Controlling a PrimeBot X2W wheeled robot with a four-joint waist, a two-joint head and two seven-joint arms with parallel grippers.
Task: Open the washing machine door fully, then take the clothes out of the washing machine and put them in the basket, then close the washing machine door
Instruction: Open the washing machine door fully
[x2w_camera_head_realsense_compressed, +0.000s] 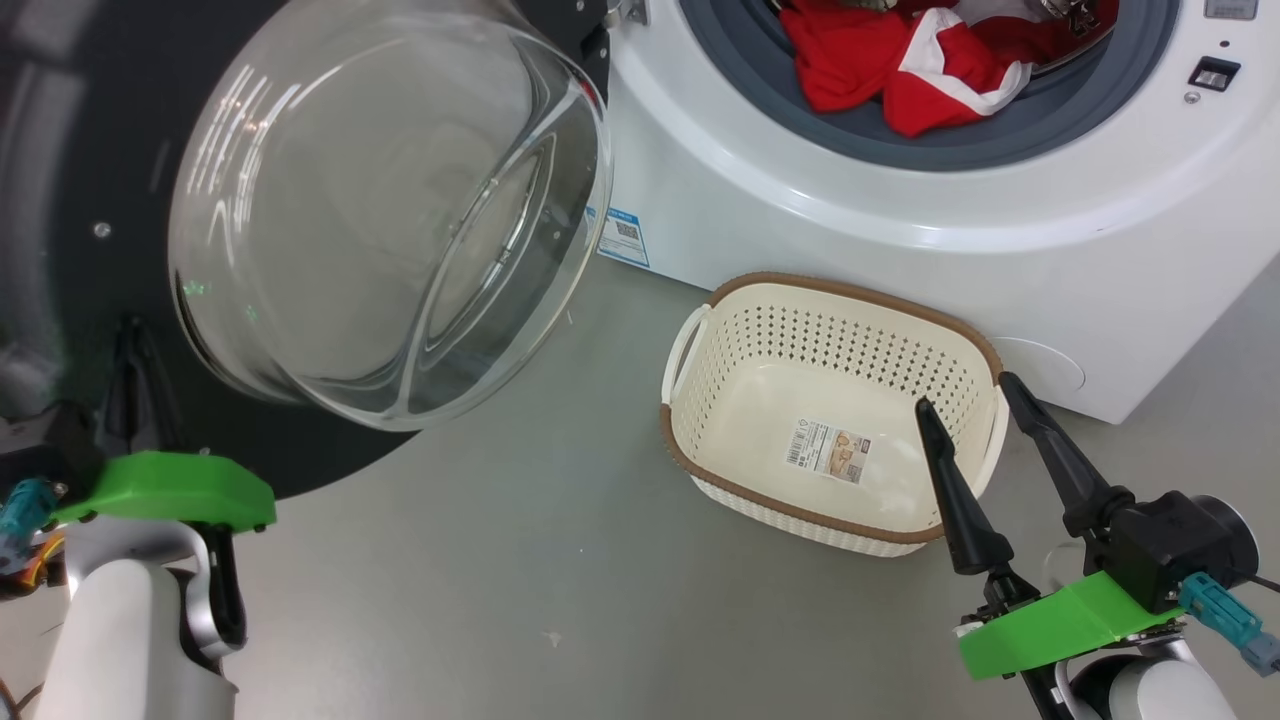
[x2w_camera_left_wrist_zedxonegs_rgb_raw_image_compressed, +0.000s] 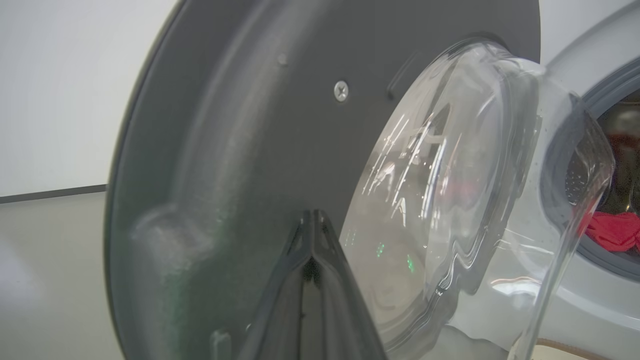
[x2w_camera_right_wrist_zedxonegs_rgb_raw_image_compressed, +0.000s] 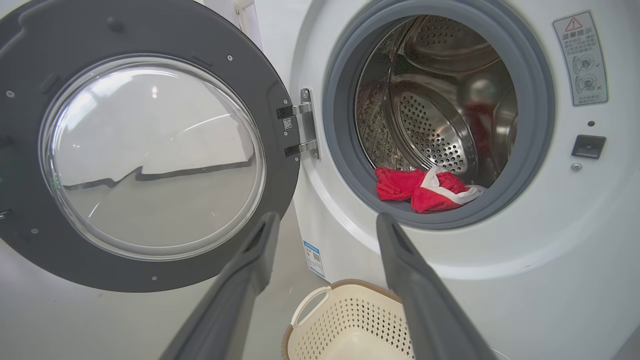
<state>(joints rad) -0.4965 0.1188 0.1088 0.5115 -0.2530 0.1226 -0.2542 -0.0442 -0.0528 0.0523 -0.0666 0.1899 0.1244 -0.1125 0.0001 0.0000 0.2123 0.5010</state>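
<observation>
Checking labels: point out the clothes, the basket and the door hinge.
clothes (x2w_camera_right_wrist_zedxonegs_rgb_raw_image_compressed: 397, 182), right wrist view, on the red fabric.
basket (x2w_camera_head_realsense_compressed: 830, 340), head view, on its perforated far wall.
door hinge (x2w_camera_right_wrist_zedxonegs_rgb_raw_image_compressed: 309, 125), right wrist view, on the metal plate.

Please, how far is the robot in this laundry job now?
Done: the door stands wide open. In hand: the shut left tool is at the door's inner face, contact unclear; the open right tool hangs empty near the basket. Left: the red clothes still lie in the mouth of the washing machine, the basket is empty, and the door must be closed afterwards.
</observation>
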